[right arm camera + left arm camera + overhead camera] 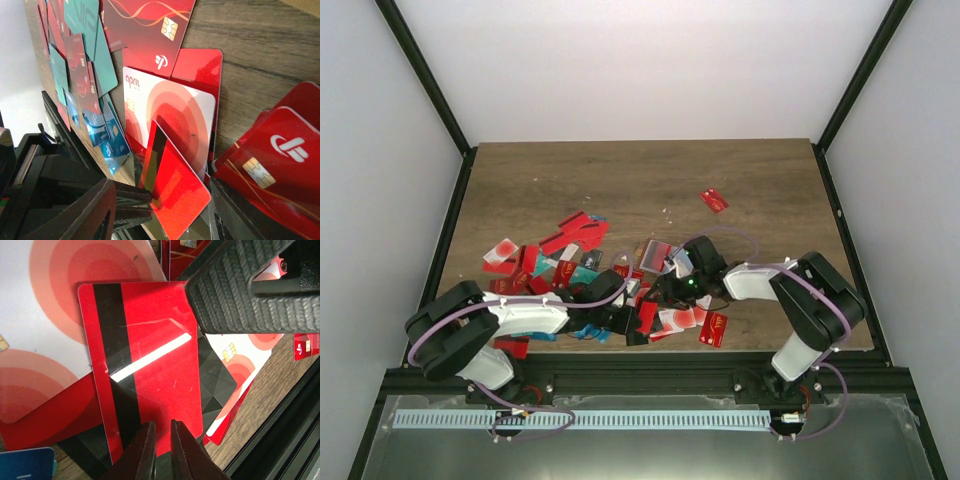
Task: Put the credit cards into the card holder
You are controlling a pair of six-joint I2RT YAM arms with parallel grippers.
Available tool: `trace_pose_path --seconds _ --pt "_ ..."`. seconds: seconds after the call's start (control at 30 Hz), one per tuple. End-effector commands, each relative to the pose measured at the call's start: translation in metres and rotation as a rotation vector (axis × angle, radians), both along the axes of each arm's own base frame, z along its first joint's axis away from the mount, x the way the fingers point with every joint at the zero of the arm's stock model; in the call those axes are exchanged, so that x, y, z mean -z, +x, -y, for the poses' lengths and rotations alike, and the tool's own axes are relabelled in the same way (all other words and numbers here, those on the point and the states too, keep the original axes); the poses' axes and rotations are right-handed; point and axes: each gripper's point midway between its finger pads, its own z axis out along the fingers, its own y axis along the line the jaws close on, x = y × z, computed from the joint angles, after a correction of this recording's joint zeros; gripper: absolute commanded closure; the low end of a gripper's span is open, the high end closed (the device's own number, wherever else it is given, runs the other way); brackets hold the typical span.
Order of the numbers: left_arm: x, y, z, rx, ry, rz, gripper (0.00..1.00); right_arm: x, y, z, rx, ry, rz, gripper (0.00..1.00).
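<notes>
The wooden bench (620, 180) is boxed in by white walls (380, 150) on three sides, with a black rail (650, 372) along its near edge. Wood shows across the far half, where a stray card (714, 200) lies toward the right and some red cards reach in left of the middle. Both arms reach inward from the near corners and meet low over the near middle.

The credit cards (565, 262) sprawl in an overlapping heap across the near half, from the left side to the middle. They are thickest around the two hands, so loose plastic crowds every side there. The card holder (657, 250) seems to be the pale, dark-edged rectangle lying flat just beyond the right hand (660, 298), though it is too small to be sure.

The left hand (161, 429) is clamped on one edge of a red card (150, 355) with a black stripe, which tilts up off the heap. The right hand's jaws stand apart at that card's opposite end, and one ribbed finger (235, 290) covers its corner. Beneath lie a white card (55, 305) with red circles and a black card (217, 385). Teal cards (85, 35) and a blue card (107, 137) lie near the rail.
</notes>
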Motion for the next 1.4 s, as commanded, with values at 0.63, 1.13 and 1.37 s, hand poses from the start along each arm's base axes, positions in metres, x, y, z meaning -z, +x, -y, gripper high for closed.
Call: trace_pose_path --seconds 0.63,1.13,1.37 --pt "0.024 -0.014 -0.035 -0.032 0.135 -0.034 0.81 0.032 -0.008 0.008 -0.019 -0.043 -0.022 0.99" --pt "-0.082 0.045 -0.023 -0.077 -0.066 0.171 0.46 -0.048 0.015 0.02 -0.013 0.161 0.118 0.99" --pt "-0.118 0.058 -0.015 0.004 -0.323 0.204 0.46 -0.092 0.028 0.029 -0.013 0.291 0.182 0.99"
